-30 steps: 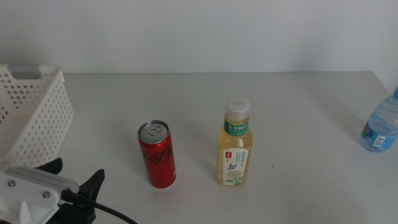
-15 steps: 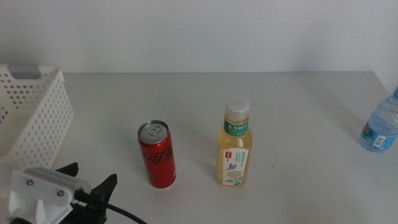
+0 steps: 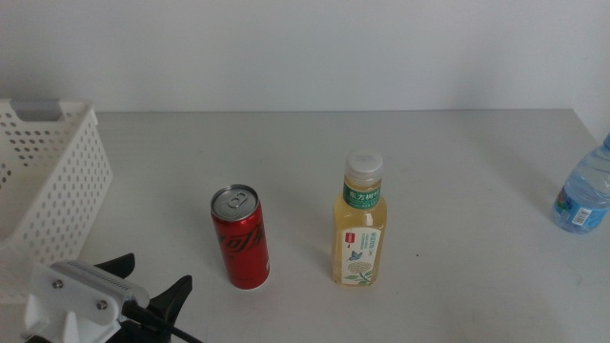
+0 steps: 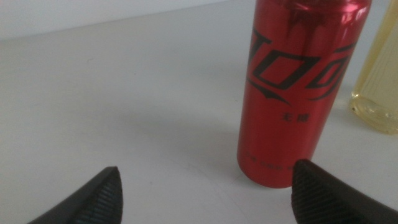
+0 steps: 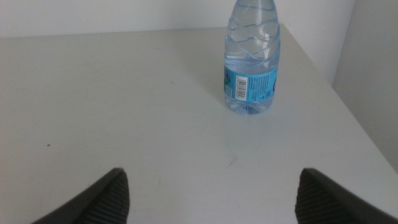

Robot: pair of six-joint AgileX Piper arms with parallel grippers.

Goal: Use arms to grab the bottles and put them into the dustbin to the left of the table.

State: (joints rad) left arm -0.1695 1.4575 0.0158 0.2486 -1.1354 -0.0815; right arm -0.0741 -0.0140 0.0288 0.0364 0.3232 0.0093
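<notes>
A slim red can (image 3: 240, 236) stands upright near the middle of the table (image 3: 457, 181), with a yellow tea bottle (image 3: 360, 225) upright just to its right. My left gripper (image 3: 149, 277) sits open at the lower left, short of the can (image 4: 297, 93), and holds nothing. The tea bottle's edge (image 4: 377, 81) shows behind the can. A clear water bottle (image 3: 583, 191) stands at the table's right edge. My right gripper (image 5: 208, 190) is open and well short of the water bottle (image 5: 251, 59); it is out of the middle view. The white dustbin (image 3: 48, 181) stands at the far left.
A white wall runs behind the table's back edge. The table's right edge (image 5: 348, 118) drops off close beside the water bottle. Bare tabletop lies between the can and the dustbin.
My left gripper has moved to the right along the bottom edge, closer to the red can. The bottles and the dustbin have stayed put.
</notes>
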